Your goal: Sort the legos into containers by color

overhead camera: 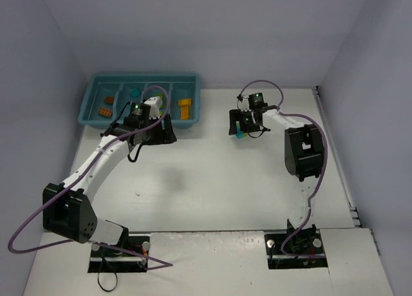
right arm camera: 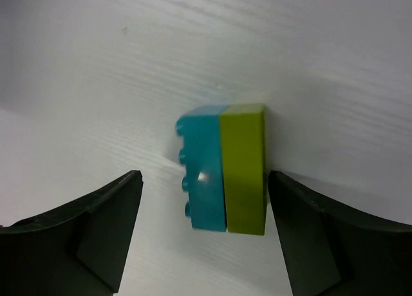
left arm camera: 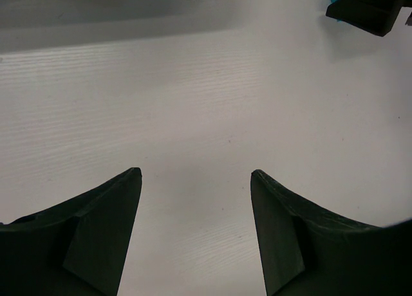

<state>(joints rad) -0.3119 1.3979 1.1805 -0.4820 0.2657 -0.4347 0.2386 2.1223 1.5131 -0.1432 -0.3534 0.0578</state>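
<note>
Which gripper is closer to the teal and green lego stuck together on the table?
Right. The right gripper hangs directly over the teal-and-green lego, open and straddling it. The left gripper sits well off to its left, beside the tray.

You have the tray at the far left of the table, its four compartments side by side; two legos lie in the leftmost, another in the next, two more in the rightmost; your left arm covers part of the third. Your left gripper sits just before the tray's near wall, over bare table; well to its right your right gripper stands over a joined pair of legos lying on the table between its fingers, the two bricks touching side by side, nearer the finger on the right of the wrist view.
</note>
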